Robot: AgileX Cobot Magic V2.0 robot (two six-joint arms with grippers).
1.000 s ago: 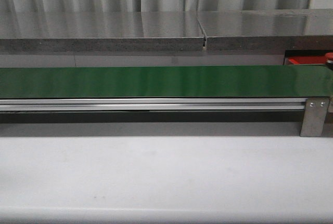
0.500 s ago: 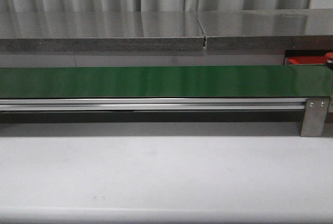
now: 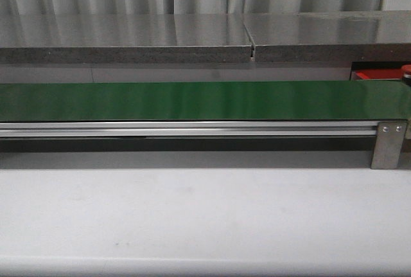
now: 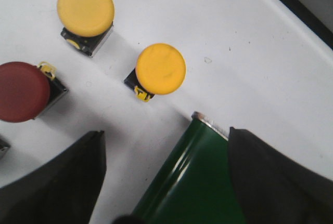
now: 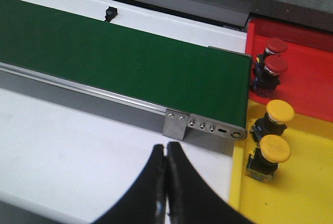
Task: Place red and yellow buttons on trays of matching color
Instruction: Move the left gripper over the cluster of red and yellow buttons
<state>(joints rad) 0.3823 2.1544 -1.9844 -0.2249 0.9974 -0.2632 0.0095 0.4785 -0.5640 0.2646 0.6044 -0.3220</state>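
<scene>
In the left wrist view, two yellow buttons (image 4: 86, 8) (image 4: 160, 68) and one red button (image 4: 21, 91) lie on the white table. My left gripper (image 4: 165, 131) is open and empty above the end of the green belt (image 4: 197, 182), apart from the buttons. In the right wrist view, the red tray (image 5: 307, 86) holds two red buttons (image 5: 276, 46) (image 5: 276, 67), and the yellow tray (image 5: 307, 198) holds two yellow buttons (image 5: 280, 111) (image 5: 274, 148). My right gripper (image 5: 166, 147) is shut and empty over the white table, left of the yellow tray.
The long green belt (image 3: 192, 100) runs across the front view on a metal rail (image 3: 192, 129) with a bracket (image 3: 388, 145) at its right end. A corner of the red tray (image 3: 376, 74) shows behind it. A grey shelf (image 3: 128, 39) stands at the back.
</scene>
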